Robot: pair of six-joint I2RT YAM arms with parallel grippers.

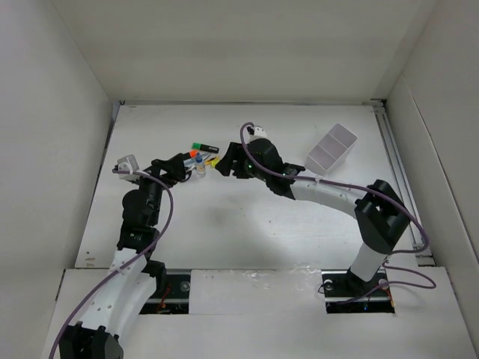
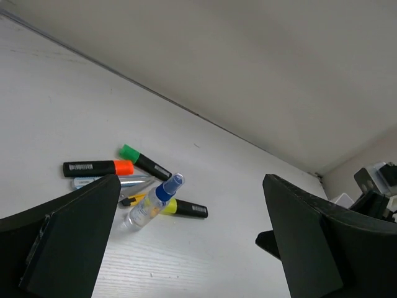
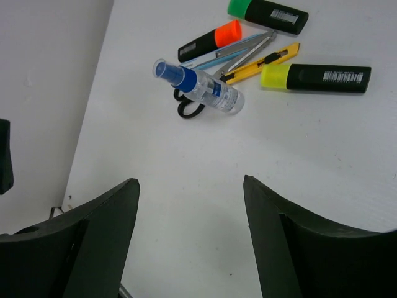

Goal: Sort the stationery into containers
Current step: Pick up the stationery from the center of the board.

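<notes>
The stationery lies in a small pile (image 1: 200, 155) at the back left of the table. In the right wrist view I see a green-capped black marker (image 3: 268, 13), an orange-and-black marker (image 3: 209, 41), a bluish pen (image 3: 226, 54), a yellow box cutter (image 3: 260, 63), a yellow-and-black marker (image 3: 316, 77), and small black-handled scissors (image 3: 189, 107) under a clear spray bottle (image 3: 198, 88). The left gripper (image 1: 184, 165) is open just left of the pile. The right gripper (image 1: 224, 166) is open just right of it. Neither holds anything. The white three-compartment container (image 1: 331, 148) stands at the back right.
White walls (image 1: 67, 149) enclose the table on the left, back and right. The pile lies close to the back left corner. The right arm (image 1: 329, 194) stretches across the middle of the table. A metal rail (image 1: 393, 149) runs along the right edge.
</notes>
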